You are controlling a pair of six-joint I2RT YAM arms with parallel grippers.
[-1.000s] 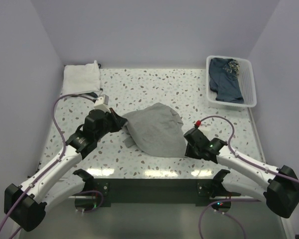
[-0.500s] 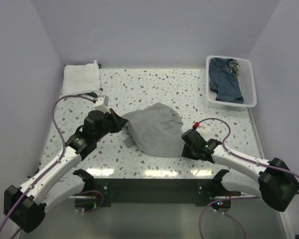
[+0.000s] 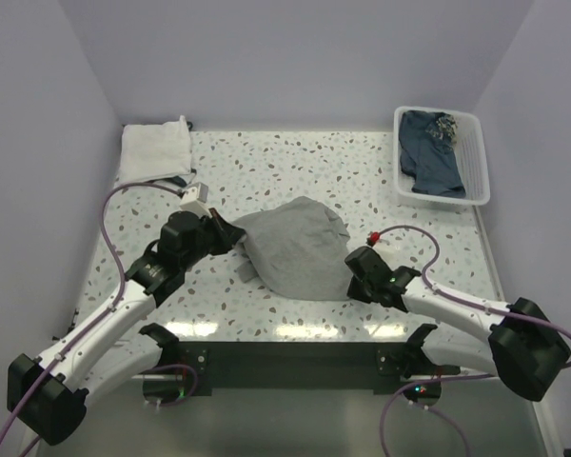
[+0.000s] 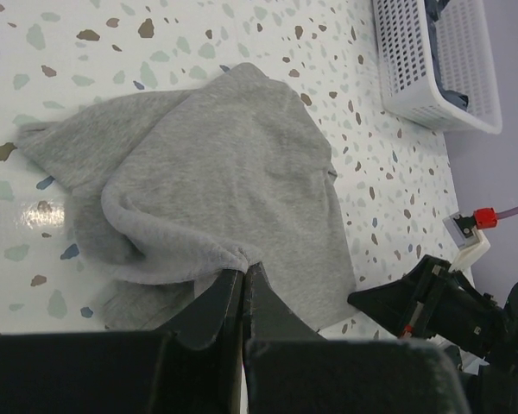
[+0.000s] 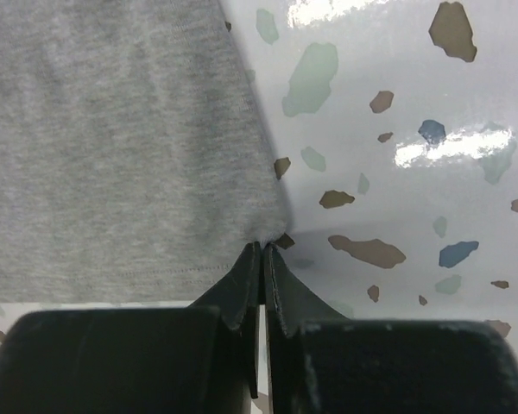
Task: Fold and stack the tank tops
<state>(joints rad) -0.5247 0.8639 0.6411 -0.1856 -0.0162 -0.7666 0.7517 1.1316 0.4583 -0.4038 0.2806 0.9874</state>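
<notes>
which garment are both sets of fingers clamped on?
The grey tank top at table centre. The folded white cloth sits in the far-left corner, the blue garment in the basket, both untouched.

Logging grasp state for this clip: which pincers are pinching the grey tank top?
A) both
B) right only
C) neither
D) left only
A: the wrist views show the left pincer and the right pincer each shut on a puckered edge of the grey tank top.
</notes>
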